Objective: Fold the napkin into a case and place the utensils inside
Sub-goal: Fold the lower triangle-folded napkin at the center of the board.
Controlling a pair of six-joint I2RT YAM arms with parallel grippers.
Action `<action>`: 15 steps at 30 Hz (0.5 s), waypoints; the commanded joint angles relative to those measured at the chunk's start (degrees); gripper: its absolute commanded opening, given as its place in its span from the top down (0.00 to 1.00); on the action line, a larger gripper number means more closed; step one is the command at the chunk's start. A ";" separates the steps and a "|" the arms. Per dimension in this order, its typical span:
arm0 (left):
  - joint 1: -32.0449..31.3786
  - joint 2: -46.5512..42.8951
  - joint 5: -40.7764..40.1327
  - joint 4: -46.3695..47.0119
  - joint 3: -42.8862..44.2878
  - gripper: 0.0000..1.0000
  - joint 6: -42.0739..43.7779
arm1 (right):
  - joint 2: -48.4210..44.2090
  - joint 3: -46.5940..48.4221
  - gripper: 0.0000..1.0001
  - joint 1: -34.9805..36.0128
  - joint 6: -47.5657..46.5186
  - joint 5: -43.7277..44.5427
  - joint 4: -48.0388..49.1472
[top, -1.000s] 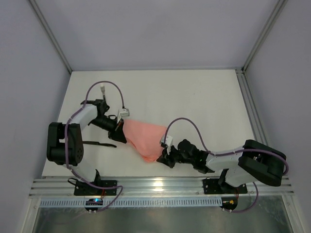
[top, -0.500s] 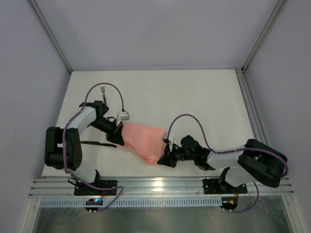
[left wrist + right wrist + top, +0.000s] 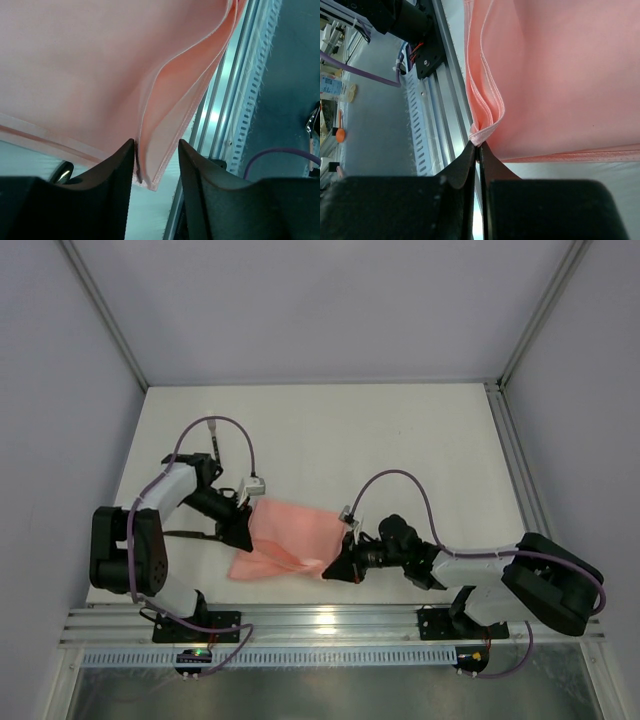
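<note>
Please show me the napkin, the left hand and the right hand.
napkin [image 3: 295, 530]: top view, middle of the pink sheet.
left hand [image 3: 156, 152]: left wrist view, gap between its fingertips.
right hand [image 3: 479, 152]: right wrist view, where its shut fingertips meet.

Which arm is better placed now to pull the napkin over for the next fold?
Right, probably. The right gripper is shut on a napkin corner; the left gripper stands open, cloth unclamped between its jaws.

No legible txt anywhere; small blue label [image 3: 330, 85], right wrist view, too blurry to read.
</note>
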 commanded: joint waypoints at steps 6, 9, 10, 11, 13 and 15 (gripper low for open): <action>-1.67 -4.65 -2.12 0.69 1.62 0.38 0.36 | 6.20 2.31 0.96 -2.63 6.13 -4.55 5.41; -5.28 -7.11 -5.37 2.09 2.94 0.18 -0.95 | 8.66 2.22 0.96 -2.99 7.01 -5.07 7.08; -6.77 -9.21 -6.51 4.45 2.94 0.09 -3.04 | 9.27 2.14 0.96 -2.99 7.88 -5.08 8.57; -10.78 -10.27 -8.44 6.04 2.59 0.07 -4.11 | 10.50 2.05 0.96 -3.51 8.24 -5.16 9.28; -15.63 -13.25 -10.64 12.07 -0.47 0.01 -7.26 | 11.82 1.26 0.96 -4.13 10.08 -5.95 12.70; -22.23 -14.59 -14.16 17.10 -3.20 0.01 -9.38 | 13.75 0.38 0.96 -5.09 11.31 -6.48 16.38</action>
